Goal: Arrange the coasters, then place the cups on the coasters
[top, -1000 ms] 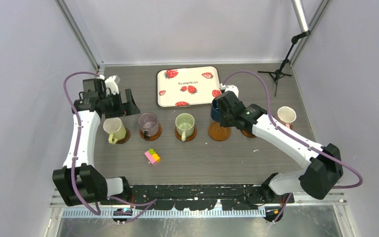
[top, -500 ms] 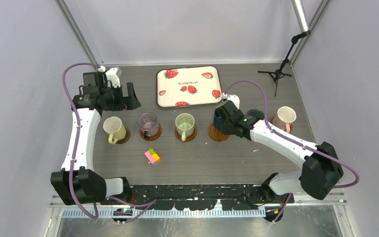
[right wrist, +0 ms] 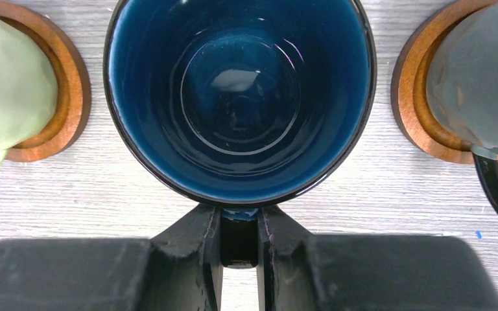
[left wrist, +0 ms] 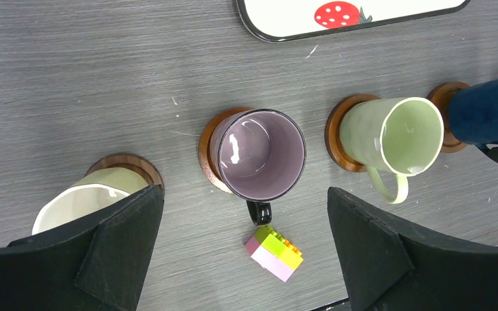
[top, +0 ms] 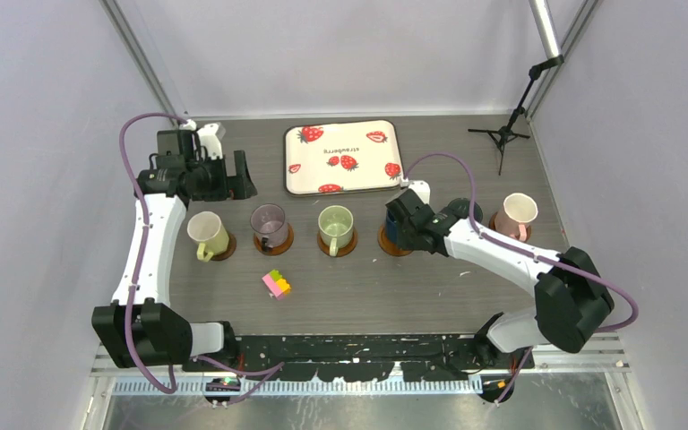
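Several brown coasters lie in a row across the table. The cream-yellow cup (top: 204, 231), purple cup (top: 268, 220) and pale green cup (top: 334, 221) each stand on one. My right gripper (right wrist: 238, 220) is shut on the handle of the dark blue cup (right wrist: 240, 97), which is over the fourth coaster (top: 398, 244); I cannot tell whether they touch. A dark grey-green cup (right wrist: 480, 78) sits on the coaster (right wrist: 421, 103) to its right. The pink cup (top: 519, 210) stands on the far right coaster. My left gripper (top: 233, 176) hangs open above the row's left end, holding nothing.
A strawberry-print tray (top: 343, 158) lies at the back centre. A small pink-yellow-green block toy (top: 277, 284) sits in front of the purple cup. A black tripod stand (top: 502, 134) stands at the back right corner.
My right gripper has lowered the dark blue cup over the fourth coaster. The left arm has drifted slightly back, still open.
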You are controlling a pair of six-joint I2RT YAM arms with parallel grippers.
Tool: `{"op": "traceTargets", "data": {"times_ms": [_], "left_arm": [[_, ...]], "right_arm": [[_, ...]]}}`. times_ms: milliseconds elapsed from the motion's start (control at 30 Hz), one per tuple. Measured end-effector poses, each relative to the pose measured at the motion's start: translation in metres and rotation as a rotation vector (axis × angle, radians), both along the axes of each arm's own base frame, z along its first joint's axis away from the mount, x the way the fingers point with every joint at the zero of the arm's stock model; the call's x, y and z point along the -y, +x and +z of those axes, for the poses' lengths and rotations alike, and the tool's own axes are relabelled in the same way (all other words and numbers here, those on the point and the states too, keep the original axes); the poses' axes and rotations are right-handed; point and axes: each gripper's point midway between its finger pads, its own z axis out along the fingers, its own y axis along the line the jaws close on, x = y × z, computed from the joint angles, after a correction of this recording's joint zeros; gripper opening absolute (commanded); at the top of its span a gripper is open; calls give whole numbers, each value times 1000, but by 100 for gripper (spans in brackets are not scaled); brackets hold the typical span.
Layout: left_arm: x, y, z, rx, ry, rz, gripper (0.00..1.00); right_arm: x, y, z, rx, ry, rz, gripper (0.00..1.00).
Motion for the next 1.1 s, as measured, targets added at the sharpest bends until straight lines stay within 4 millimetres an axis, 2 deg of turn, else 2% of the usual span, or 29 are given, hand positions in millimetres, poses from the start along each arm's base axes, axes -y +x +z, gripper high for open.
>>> {"op": "traceTargets", "data": {"times_ms": [200,533,633,1100], "left_arm": [[-3,0,-1,1,17,7,100],[-6,-1,-5,-1,38,6,100],[-6,-1,-6,-4,40,8,100],[-14,-1,-10,-8,77,36,100]], "right_arm": [[-1,0,-17,-38,-23,-8,0],[-7,1,-19,-43,7,-22,9],[-8,1,-19,-44,21,-27,15],[-10,-7,-21,-45,67,-21,9]]}}
